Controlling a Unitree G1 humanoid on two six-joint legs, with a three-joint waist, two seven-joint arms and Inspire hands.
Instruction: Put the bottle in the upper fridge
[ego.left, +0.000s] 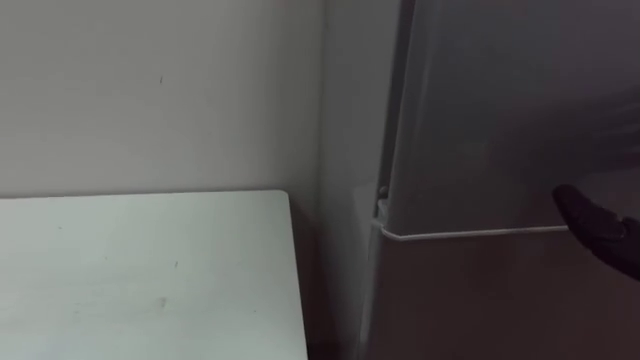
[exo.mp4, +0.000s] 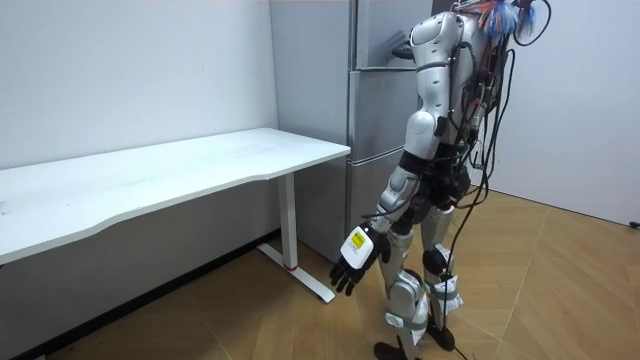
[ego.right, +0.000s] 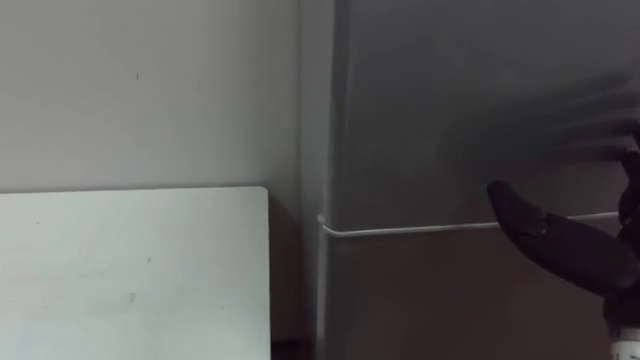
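R robot hand (ego.right: 570, 245) nr 1 fridge (ego.right: 430, 120)

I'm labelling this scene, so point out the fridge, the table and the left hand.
fridge (ego.right: 430, 110): right eye view, upper door front.
table (ego.left: 150, 270): left eye view, bare white top.
left hand (exo.mp4: 354, 258): room view, its back.

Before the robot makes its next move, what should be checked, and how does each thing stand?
1. Upper fridge door open: not ok, it looks shut.
2. Right hand at that door: ok, fingers straight by its lower edge.
3. Left hand free: ok, hangs open at its side.
4. Bottle in a hand: not ok, both hold nothing.
5. Where the bottle is: cannot tell.
6. Standing close enough: ok, facing the door, table beside it.
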